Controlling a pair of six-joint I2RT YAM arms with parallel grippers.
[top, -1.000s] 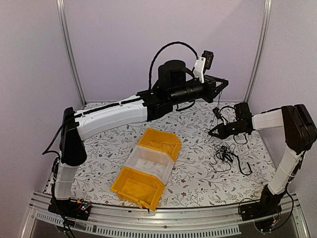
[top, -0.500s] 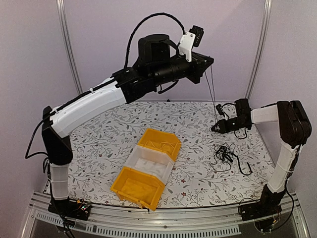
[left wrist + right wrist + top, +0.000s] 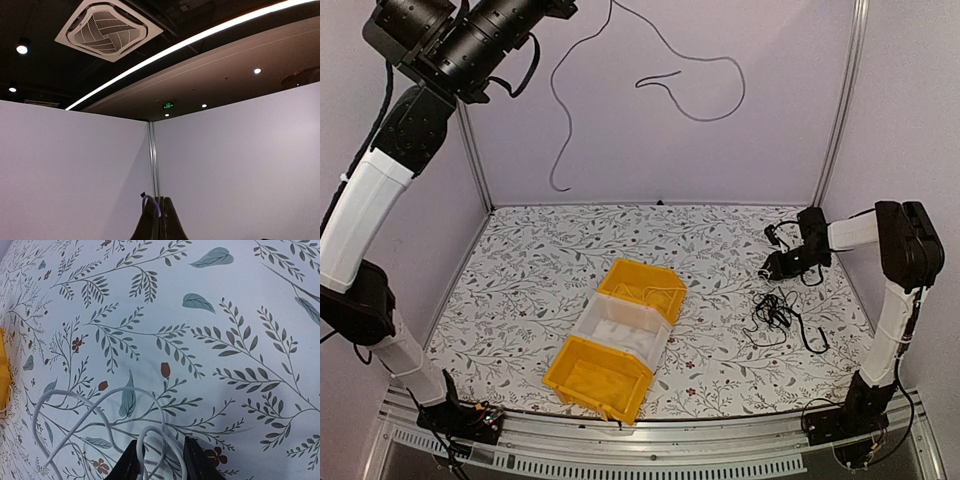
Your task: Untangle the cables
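Note:
A long grey cable (image 3: 701,118) hangs and loops in the air in front of the back wall, clear of the table. My left arm is raised high at the top left, and its gripper (image 3: 160,201) is shut on a thin cable end (image 3: 148,199) that curls over one finger. The remaining cables (image 3: 776,310) lie in a small black tangle on the right of the flowered table. My right gripper (image 3: 772,267) is low over the mat just behind this tangle. In the right wrist view it (image 3: 161,450) stands open, with a white cable loop (image 3: 150,432) lying between the fingers.
Three bins stand in a diagonal row at the table's middle: a yellow bin (image 3: 642,285), a translucent white bin (image 3: 623,328) and another yellow bin (image 3: 598,375). Metal frame posts (image 3: 842,100) stand at the back corners.
My left arm has swung up and far to the left, pulling the grey cable away from my right gripper into the air. My right gripper has stayed low near the tangle, shifting slightly.

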